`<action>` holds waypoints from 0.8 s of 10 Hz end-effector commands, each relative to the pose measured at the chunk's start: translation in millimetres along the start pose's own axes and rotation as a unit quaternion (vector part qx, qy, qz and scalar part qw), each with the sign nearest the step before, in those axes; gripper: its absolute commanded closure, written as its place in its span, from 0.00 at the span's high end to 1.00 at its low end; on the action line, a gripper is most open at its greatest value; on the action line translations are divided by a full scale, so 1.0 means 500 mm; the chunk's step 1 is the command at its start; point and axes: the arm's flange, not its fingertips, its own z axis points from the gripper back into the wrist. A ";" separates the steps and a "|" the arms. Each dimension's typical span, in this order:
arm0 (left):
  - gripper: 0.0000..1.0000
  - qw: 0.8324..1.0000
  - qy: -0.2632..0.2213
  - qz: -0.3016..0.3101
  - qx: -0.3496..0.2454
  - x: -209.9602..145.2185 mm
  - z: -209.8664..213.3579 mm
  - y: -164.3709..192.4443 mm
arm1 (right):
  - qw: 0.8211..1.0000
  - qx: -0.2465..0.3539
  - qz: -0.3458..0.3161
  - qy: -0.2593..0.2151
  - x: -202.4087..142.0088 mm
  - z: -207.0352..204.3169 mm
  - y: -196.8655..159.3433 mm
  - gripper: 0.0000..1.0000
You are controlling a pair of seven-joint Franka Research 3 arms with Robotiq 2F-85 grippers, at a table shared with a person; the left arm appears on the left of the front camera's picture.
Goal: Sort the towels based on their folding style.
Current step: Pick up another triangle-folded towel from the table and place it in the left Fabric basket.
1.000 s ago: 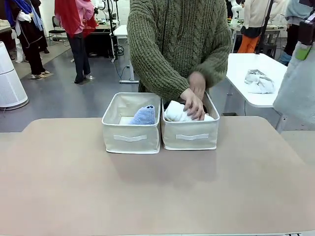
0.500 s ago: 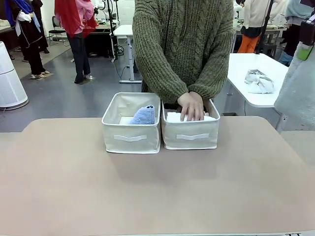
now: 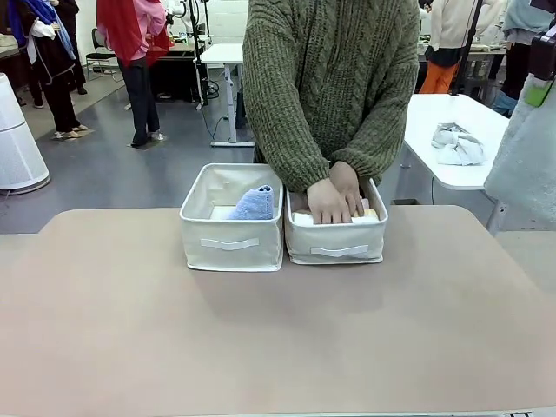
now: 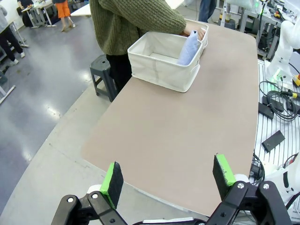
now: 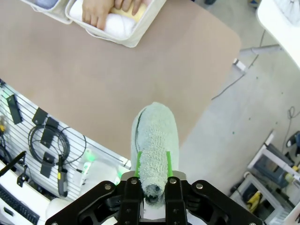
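Observation:
My right gripper [image 5: 154, 174] is shut on a pale grey-teal cone towel [image 5: 155, 138], held high over the table's near right corner. In the front view that towel [image 3: 524, 156] hangs at the right edge under the right gripper [image 3: 539, 82]. A periwinkle-blue cone towel [image 3: 254, 204] stands in the left cream box [image 3: 230, 245]. The person's hands [image 3: 334, 195] press on a white roll [image 5: 115, 26] and a yellow roll [image 5: 127, 14] in the right cream box [image 3: 337, 246]. My left gripper [image 4: 168, 176] is open with nothing in it, back from the table's left edge, facing the blue towel [image 4: 190, 47].
The two boxes stand side by side at the far middle of the tan table [image 3: 278, 339]. A shapeless pale grey rag [image 3: 456, 143] lies on a white table [image 3: 443, 178] behind at the right. Cables and a grey rack [image 5: 42, 150] lie below the near edge.
The person's hands have moved lower into the right box and press the white roll down; a yellow roll now shows beside it. Neither gripper has changed.

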 end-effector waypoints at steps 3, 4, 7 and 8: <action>1.00 1.000 -0.003 -0.009 0.002 0.000 0.003 -0.003 | 1.000 -0.001 0.000 -0.001 -0.001 0.003 0.001 0.16; 1.00 1.000 -0.003 -0.009 0.002 0.000 0.003 -0.003 | 1.000 -0.001 0.000 -0.001 -0.001 0.003 0.001 0.16; 1.00 1.000 -0.003 -0.009 0.002 0.000 0.003 -0.003 | 0.998 -0.005 0.054 -0.012 0.055 0.021 0.056 0.16; 1.00 1.000 -0.003 -0.009 0.002 0.000 0.003 -0.003 | 0.996 0.014 0.086 -0.032 0.094 0.043 0.092 0.16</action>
